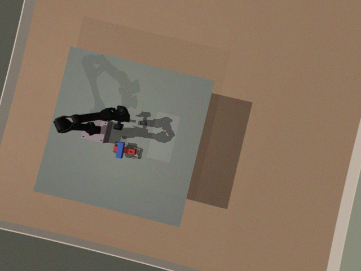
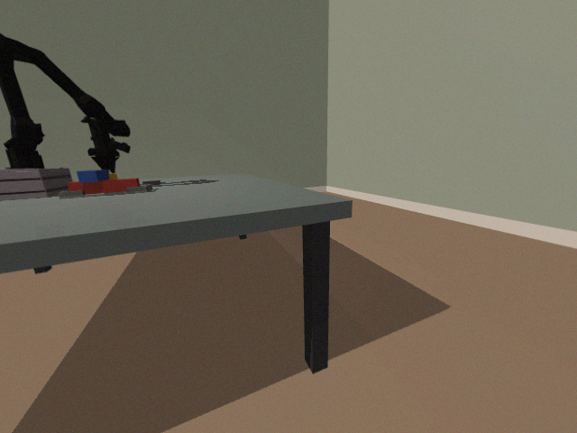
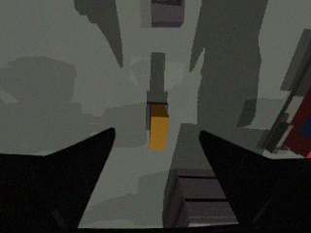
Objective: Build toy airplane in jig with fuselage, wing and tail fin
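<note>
My gripper [image 2: 112,170] [image 3: 157,133] is open and empty, pointing down just above the yellow-orange tail fin, with its fingertips on either side of it in the wrist view. The fin [image 2: 113,176] [image 3: 158,142] stands off the fuselage, with a small dark piece beside its base; the arm hides it in the top view. The red fuselage [image 1: 126,150] [image 2: 125,185] lies flat in the grey cradle [image 1: 139,153] [image 2: 138,189]. The blue wing [image 1: 119,150] [image 2: 92,176] lies across the fuselage and looks down on it. The tail socket shows as a dark hole with nothing in it.
A small grey-purple holder [image 1: 140,123] [image 3: 167,22] with a dark opening stands beyond the fin. The pinkish-grey arm base [image 1: 87,135] [image 2: 56,177] [image 3: 201,188] is close behind the gripper. The fuselage and cradle are at the right edge of the wrist view.
</note>
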Robot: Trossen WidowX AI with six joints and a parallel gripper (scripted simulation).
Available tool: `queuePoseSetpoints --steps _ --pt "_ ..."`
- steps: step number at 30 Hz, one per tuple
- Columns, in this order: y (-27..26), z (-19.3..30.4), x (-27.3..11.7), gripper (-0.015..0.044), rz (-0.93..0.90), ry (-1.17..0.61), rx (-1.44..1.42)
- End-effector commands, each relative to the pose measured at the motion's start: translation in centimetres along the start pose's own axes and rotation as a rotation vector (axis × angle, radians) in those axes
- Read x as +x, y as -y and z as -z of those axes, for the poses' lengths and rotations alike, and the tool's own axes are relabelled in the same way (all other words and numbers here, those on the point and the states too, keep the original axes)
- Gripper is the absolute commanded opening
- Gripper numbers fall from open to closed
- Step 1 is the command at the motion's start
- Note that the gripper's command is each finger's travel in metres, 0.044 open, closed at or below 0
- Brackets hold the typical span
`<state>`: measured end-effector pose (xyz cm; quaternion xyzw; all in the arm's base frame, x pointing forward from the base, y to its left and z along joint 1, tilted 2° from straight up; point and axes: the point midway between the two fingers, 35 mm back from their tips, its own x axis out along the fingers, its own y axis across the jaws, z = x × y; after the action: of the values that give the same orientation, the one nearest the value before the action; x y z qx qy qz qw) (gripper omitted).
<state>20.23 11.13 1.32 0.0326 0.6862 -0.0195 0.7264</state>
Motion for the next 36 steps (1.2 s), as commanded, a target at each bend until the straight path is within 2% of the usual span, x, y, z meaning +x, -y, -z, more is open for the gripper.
queuePoseSetpoints --steps 1,22,36 --pt "0.0 0.1 0.8 0.044 -0.001 -0.007 0.004" --pt "0.1 0.3 3.8 0.044 0.0 -0.007 0.004" --pt "0.1 0.3 3.8 0.0072 0.0 -0.007 0.004"
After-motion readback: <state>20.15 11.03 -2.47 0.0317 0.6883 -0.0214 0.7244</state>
